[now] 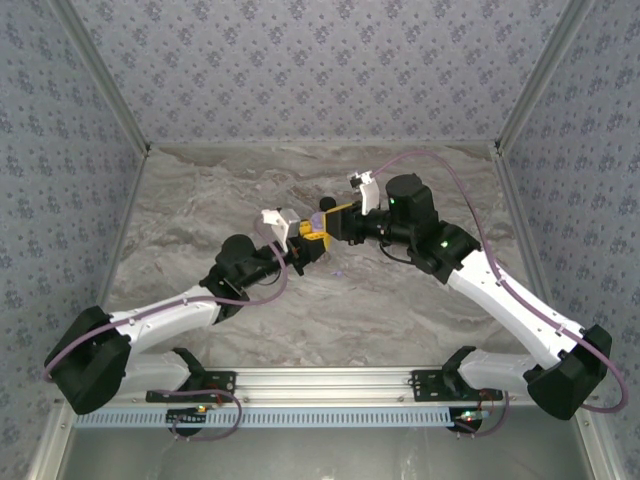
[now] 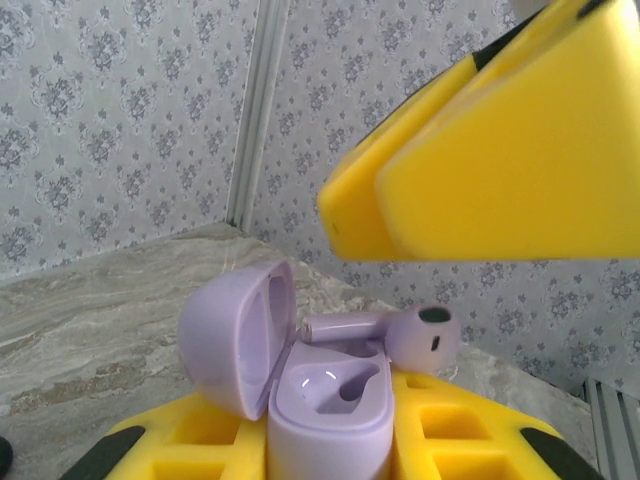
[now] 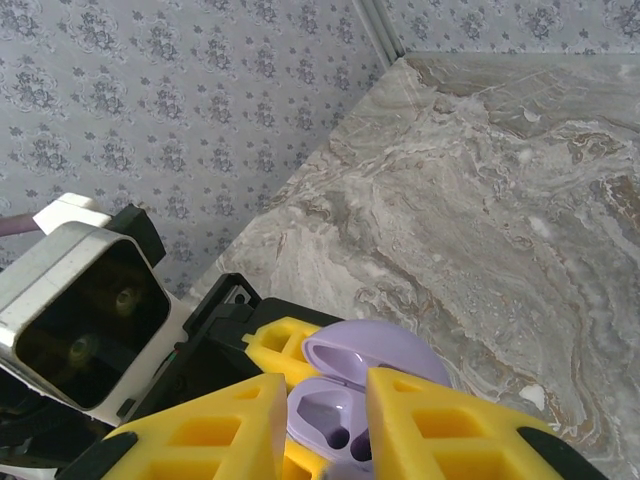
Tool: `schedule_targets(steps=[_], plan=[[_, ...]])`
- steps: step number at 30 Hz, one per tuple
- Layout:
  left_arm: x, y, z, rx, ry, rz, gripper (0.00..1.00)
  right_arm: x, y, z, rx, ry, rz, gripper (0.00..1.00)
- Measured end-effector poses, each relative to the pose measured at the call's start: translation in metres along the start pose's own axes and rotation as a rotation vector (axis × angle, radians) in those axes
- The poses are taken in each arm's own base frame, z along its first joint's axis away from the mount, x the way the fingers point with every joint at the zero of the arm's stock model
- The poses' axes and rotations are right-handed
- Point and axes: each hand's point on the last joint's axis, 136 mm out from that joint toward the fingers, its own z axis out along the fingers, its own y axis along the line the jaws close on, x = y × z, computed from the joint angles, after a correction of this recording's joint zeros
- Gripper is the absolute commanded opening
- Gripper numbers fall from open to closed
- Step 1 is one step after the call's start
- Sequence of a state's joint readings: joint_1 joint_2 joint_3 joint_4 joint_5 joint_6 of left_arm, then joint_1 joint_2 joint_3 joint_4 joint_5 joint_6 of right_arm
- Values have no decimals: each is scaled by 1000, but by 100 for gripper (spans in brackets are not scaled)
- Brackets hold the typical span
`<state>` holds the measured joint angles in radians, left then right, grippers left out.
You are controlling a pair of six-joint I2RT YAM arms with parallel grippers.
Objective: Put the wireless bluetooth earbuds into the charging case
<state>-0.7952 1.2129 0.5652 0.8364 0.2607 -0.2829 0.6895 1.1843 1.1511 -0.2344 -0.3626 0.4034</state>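
Note:
My left gripper (image 2: 330,455) is shut on the pale lilac charging case (image 2: 330,420) and holds it upright above the table with its lid (image 2: 235,335) swung open. One lilac earbud (image 2: 400,335) lies sideways across the far rim of the case, stem pointing at the lid, head hanging past the edge. The near socket (image 2: 340,385) is empty. My right gripper (image 2: 335,215) hovers just above, fingers slightly apart, nothing between the tips. From the right wrist, the case (image 3: 325,415) shows through the gap of that gripper (image 3: 322,385). From above, both grippers (image 1: 312,235) (image 1: 338,215) meet mid-table.
Marble tabletop (image 1: 400,290) lies below, bounded by patterned walls (image 1: 300,60) at the back and sides. The left wrist camera housing (image 3: 80,310) sits close to my right fingers. A small lilac speck (image 3: 533,397) lies on the table.

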Motion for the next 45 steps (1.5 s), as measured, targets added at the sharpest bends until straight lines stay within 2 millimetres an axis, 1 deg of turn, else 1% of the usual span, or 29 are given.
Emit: schedule_targets(steps=[4,8,11,13,15,18,20,22,24,26,29,31,33,35,38,42,45], plan=[[-2,-1,0,2,-6,-3,25,-1,-2,0,14,-5,-1,29],[-2,1,1,-8,-4,-11,25,0,-12,0,71,-10,1,30],[2,8,2,-52,17,-23,25,3,-31,-3,177,-8,12,30],[10,16,1,-95,45,-31,25,7,-48,-6,261,-2,23,32],[19,24,-1,-138,76,-39,25,15,-71,-11,351,9,43,36],[34,34,-8,-192,116,-49,25,41,-109,-20,483,65,95,42],[43,39,-15,-223,144,-53,25,68,-135,-28,563,128,137,44],[49,42,-22,-246,167,-53,25,93,-156,-36,628,191,176,45],[49,42,-27,-262,177,-50,25,114,-173,-43,681,250,213,45],[44,41,-31,-268,176,-40,25,132,-189,-47,718,304,256,45],[39,39,-36,-269,172,-28,25,148,-204,-46,727,367,298,45],[37,38,-39,-269,172,-24,25,158,-211,-42,724,414,310,41],[35,36,-42,-268,175,-16,25,169,-216,-37,721,471,310,35],[34,35,-44,-268,178,-13,25,175,-221,-31,713,517,304,30],[34,34,-47,-269,184,-7,25,177,-230,-22,693,573,290,22],[31,33,-51,-268,182,-6,25,172,-241,-5,659,619,269,14],[29,32,-53,-267,180,-5,25,170,-247,10,626,644,263,12]])
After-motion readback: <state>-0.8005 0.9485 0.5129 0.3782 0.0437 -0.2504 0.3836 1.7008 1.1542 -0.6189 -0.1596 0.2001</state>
